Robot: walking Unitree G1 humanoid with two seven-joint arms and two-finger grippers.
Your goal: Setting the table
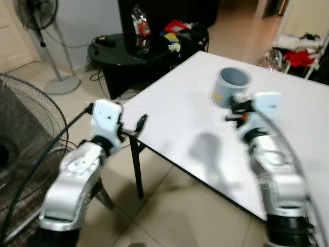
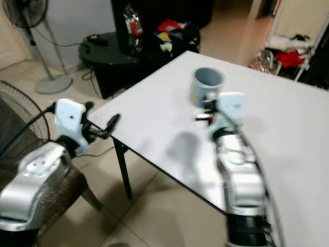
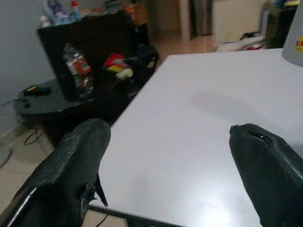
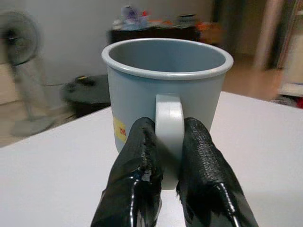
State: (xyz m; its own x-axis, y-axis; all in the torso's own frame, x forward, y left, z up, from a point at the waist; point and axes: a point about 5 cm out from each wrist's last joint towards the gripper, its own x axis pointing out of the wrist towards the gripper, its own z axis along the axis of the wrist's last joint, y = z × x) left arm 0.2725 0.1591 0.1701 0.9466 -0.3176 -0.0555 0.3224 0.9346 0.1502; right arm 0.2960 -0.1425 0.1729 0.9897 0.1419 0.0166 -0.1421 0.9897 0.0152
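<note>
Mug (image 4: 165, 85) in my right gripper (image 4: 169, 142), pinched by its handle (image 4: 169, 124): my two black fingers are clamped on either side of the loop. The mug is grey-blue, smooth and round, with a rolled rim and a yellow label low on its wall. It stands upright over the white worktop (image 1: 175, 123), well in from the near edge; its base is well clear of the surface.

The worktop is flat, matte white, with a thin dark edge and a dark leg (image 1: 136, 170) under the near corner. Around the mug there is bare surface on all sides.

My left gripper (image 1: 140, 123) hangs just off that near corner, over the tiled floor (image 1: 169, 211), its rough black fingers (image 3: 71, 165) spread wide apart with nothing between them.

Beyond the corner stands a low, round black table (image 1: 110, 51) carrying clutter, with a dark cabinet (image 1: 154, 15) behind it. A standing fan (image 1: 38, 15) rises by the wall, and a wire fan guard (image 1: 25, 134) curves close by my left arm. Pale floor lies open between the worktop's leg and the black table.
</note>
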